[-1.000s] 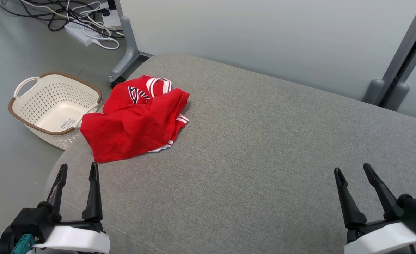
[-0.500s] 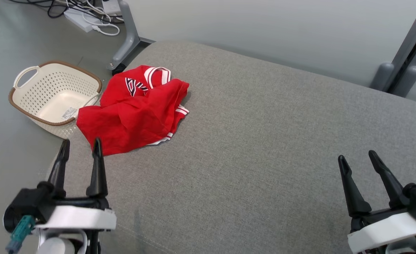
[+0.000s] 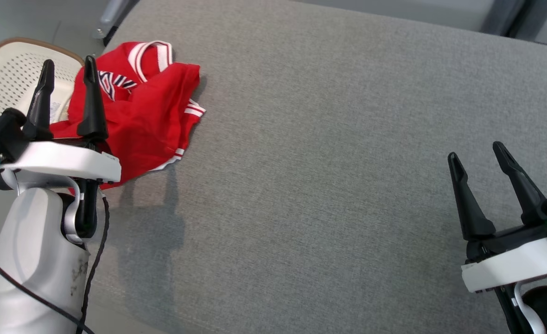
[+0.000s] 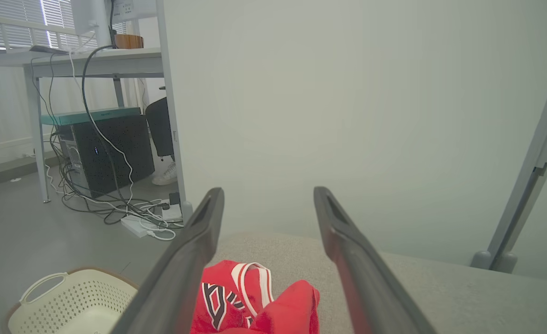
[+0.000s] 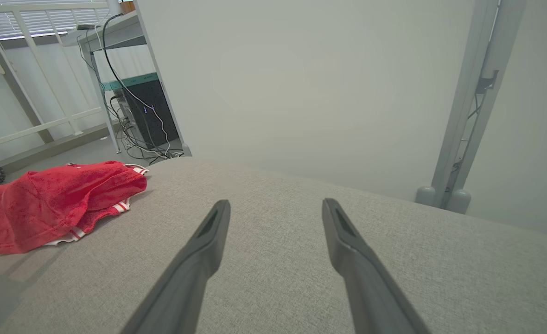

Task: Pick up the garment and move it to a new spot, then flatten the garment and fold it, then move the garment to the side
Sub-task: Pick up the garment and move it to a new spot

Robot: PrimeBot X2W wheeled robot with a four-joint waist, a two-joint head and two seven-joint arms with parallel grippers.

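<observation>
A: Where is the red shirt (image 3: 148,111)?
B: Upper left, crumpled on the grey cushion (image 3: 329,176) by the white basket (image 3: 4,79).
A: Is it hard to lift?
B: Probably not. It looks soft and light, so it will flop. Pinch a thick fold near the stripy collar (image 3: 150,53).
A: And the grippers?
B: The left gripper (image 3: 69,61) hangs near it, and the right gripper (image 3: 475,150) is at the lower right. Both are wide open, holding nothing.

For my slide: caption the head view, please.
Open left gripper poised by crumpled red garment on grey fabric cushion; open right gripper apart.
</observation>
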